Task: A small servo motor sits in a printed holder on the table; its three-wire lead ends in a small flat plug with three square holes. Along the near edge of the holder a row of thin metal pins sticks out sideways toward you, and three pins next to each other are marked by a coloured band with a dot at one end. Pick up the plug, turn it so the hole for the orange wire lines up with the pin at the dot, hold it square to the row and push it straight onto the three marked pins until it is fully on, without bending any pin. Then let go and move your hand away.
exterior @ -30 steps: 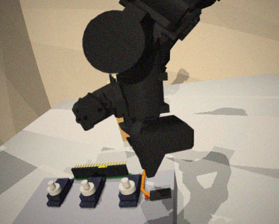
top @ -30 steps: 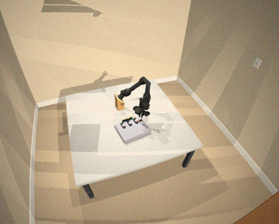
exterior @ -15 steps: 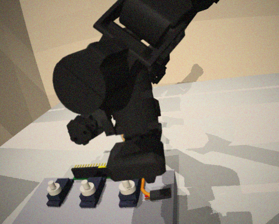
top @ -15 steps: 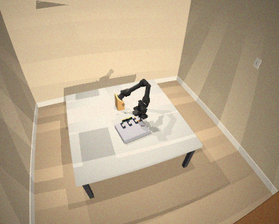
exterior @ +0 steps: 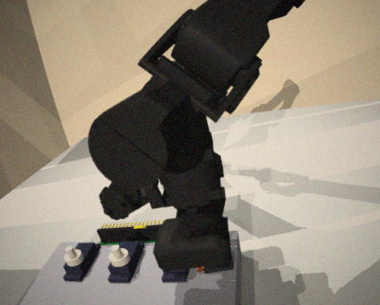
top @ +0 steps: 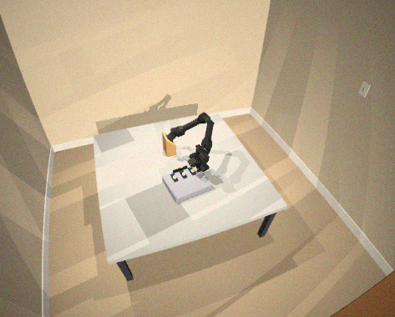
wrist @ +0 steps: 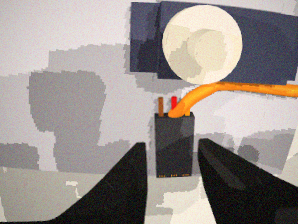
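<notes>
The small black plug lies on the pale holder, its three-hole end toward the bottom of the wrist view. Brown, red and orange wires leave its other end, and the orange lead runs past the servo with the round white horn. My gripper is partly open, with one finger on each side of the plug and a gap showing on both sides. The black pin header carries thin yellow pins and a yellow band; the dot cannot be made out. The gripper body hides the header's right end and the plug in the exterior view.
Two more dark blue servos with white horns, a left one and a middle one, stand on the holder beside the gripper. An orange upright panel stands near the arm's base on the white table.
</notes>
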`<action>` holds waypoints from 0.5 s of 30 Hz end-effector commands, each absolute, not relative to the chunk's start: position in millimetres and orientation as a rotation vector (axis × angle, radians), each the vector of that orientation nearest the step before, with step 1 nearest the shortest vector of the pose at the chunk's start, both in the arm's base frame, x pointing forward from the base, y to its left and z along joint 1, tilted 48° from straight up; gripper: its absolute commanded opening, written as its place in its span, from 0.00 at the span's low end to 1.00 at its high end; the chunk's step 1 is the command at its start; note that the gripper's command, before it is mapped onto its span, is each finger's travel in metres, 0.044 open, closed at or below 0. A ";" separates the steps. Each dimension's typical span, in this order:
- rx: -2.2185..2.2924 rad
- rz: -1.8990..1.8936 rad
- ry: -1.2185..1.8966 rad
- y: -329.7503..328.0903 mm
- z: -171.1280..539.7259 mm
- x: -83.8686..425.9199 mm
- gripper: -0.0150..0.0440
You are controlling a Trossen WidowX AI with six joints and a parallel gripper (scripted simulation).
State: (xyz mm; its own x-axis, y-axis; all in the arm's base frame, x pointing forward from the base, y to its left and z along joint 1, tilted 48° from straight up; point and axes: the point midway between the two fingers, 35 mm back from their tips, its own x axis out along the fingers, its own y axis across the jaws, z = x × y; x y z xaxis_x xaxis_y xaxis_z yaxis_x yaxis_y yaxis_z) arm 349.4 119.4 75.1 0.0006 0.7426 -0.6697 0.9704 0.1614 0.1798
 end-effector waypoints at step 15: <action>1.637 -0.457 1.802 130.4 64.0 347.2 0.30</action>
